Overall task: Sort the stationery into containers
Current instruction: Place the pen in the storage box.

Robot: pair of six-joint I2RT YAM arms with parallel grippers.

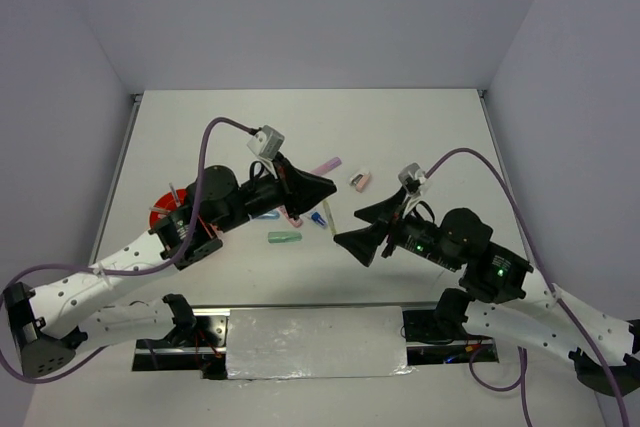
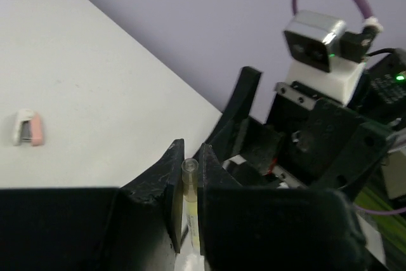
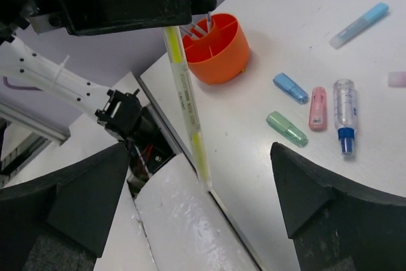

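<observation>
My left gripper (image 1: 318,190) is shut on a clear yellow pen (image 2: 189,202) and holds it above the table; the pen hangs down from the jaws in the right wrist view (image 3: 187,103). My right gripper (image 1: 368,229) is open and empty, facing the left one, its fingers (image 3: 342,214) spread either side of the pen's lower end. The orange cup (image 3: 216,49) stands behind with grey pens in it; the left arm mostly hides it in the top view (image 1: 160,213). On the table lie a blue piece (image 3: 290,87), a pink piece (image 3: 317,108), a green piece (image 3: 287,129) and a clear blue-tipped pen (image 3: 344,116).
A light blue marker (image 3: 359,25) lies farther out. A pink and white piece (image 2: 28,128) lies alone toward the back, with another pink piece (image 1: 326,166) near it. A foil-covered plate (image 1: 315,342) sits between the arm bases at the near edge.
</observation>
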